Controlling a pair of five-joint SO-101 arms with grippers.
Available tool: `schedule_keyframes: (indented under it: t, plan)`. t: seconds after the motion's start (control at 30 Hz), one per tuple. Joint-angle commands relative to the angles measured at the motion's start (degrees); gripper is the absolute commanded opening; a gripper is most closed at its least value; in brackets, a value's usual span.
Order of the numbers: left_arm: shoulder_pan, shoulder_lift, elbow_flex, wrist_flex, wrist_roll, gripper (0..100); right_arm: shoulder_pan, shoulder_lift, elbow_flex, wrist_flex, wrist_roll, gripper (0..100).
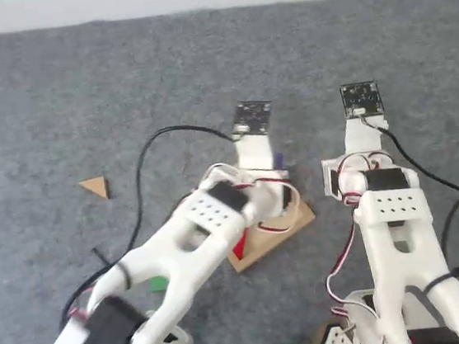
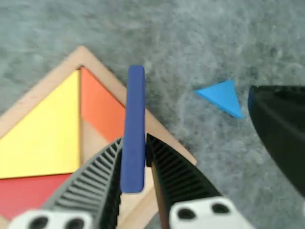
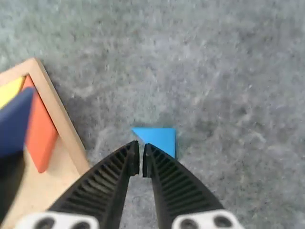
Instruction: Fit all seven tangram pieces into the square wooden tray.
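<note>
Table (image 1: 39, 102) holds tray (image 2: 82, 56), blue triangle (image 3: 157, 138) (tan triangle (image 1: 95, 186) too).

The square wooden tray (image 2: 102, 75) lies flat on the grey carpet, partly filled. A large yellow triangle (image 2: 43, 138) sits in it, with an orange piece (image 2: 100, 105) next to it at one corner and a red piece (image 2: 28, 195) along the yellow one's other side; bare wood shows beside the orange. A dark blue piece (image 2: 135, 124) stands on edge above the tray's rim, pinched in the left gripper (image 2: 133, 140). A light blue triangle (image 3: 157, 138) lies flat on the carpet near the tray, not touching it. A tan triangle (image 1: 94, 186) lies well apart, and a green piece (image 1: 155, 285) is partly hidden.
</note>
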Motion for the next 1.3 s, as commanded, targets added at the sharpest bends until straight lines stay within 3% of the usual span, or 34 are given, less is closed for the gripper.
schedule_keyframes:
  t: [0.0,0.13,0.5,0.7,1.0,1.13,1.27]
  plan:
    - [0.4,5.4,-5.8,-0.5,1.1,4,-1.8,-2.7,-0.2,-1.4,-0.5,1.7]
    - [0.4,8.0,-10.2,4.9,2.5,5,-2.5,-2.7,-0.1,-1.5,1.1,1.7]
    - [0.4,8.8,-10.2,7.3,2.5,16,-2.7,-2.7,0.0,-1.5,1.5,1.7]
    - [0.3,7.9,-10.7,10.5,2.1,17,-2.7,-2.6,0.0,-1.5,1.5,1.7]
    - [-0.6,-2.9,-10.4,16.5,-1.5,18,-2.8,-2.6,1.2,-3.5,1.6,1.8]
    - [0.4,-8.4,-10.4,20.0,-8.6,23,-2.8,-2.6,1.8,-4.3,2.5,2.0]
    - [-1.7,-14.9,-10.9,25.8,-9.2,24,-3.2,-2.6,1.8,-4.1,2.7,2.0]
